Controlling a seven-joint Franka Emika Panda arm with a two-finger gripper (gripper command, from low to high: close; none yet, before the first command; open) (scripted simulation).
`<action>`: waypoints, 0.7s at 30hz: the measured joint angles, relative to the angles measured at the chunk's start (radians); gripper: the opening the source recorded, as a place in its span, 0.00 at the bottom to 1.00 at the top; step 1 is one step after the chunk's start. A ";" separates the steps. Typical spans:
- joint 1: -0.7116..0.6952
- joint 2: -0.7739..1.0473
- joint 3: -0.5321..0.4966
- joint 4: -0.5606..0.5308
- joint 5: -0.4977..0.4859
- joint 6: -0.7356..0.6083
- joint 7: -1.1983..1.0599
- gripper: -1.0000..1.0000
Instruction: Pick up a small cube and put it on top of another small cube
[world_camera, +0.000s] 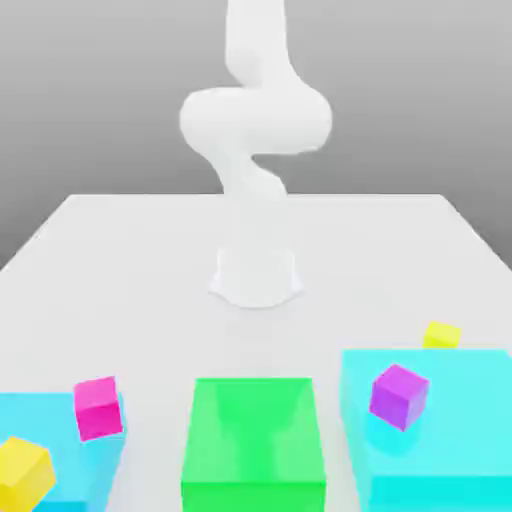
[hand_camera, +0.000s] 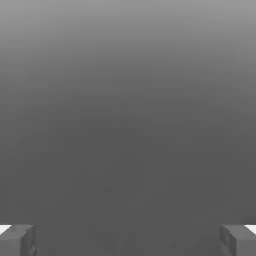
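A white table (world_camera: 120, 250) spreads across the exterior view, its near edge cut off at the bottom of the frame. At upper centre, the white robot arm (world_camera: 255, 130) rises from its round base, its top lost past the upper edge. Three big blocks line the bottom: a cyan block (world_camera: 60, 480) at lower left, cropped by the left and bottom edges; a green block (world_camera: 253, 445) at bottom centre, its lower face cut off; and a second cyan block (world_camera: 450, 440) at lower right, clipped at the right and bottom.

On the left cyan block, a golden cube (world_camera: 24, 473) sits at the far lower left, partly cut by the frame edge. The magenta-pink cube (world_camera: 98, 407), plain and unmarked, rests at that block's upper right corner. A purple cube (world_camera: 399, 396) stands tilted on the right cyan block. The lemon-yellow cube (world_camera: 441, 335), plain, lies on the table at right of centre, just behind the right cyan block, which hides its lower part.

In the hand view, the gripper (hand_camera: 128, 240) faces a blank grey backdrop; its fingertips (hand_camera: 17, 240) stand wide apart at the lower corners, gripping nothing.
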 joint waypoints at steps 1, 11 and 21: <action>0.027 0.023 0.001 -0.015 -0.004 0.016 -0.044 0.50; 0.268 0.239 0.010 -0.153 -0.032 0.159 -0.466 0.50; 0.493 0.452 0.026 -0.289 -0.037 0.302 -0.900 0.50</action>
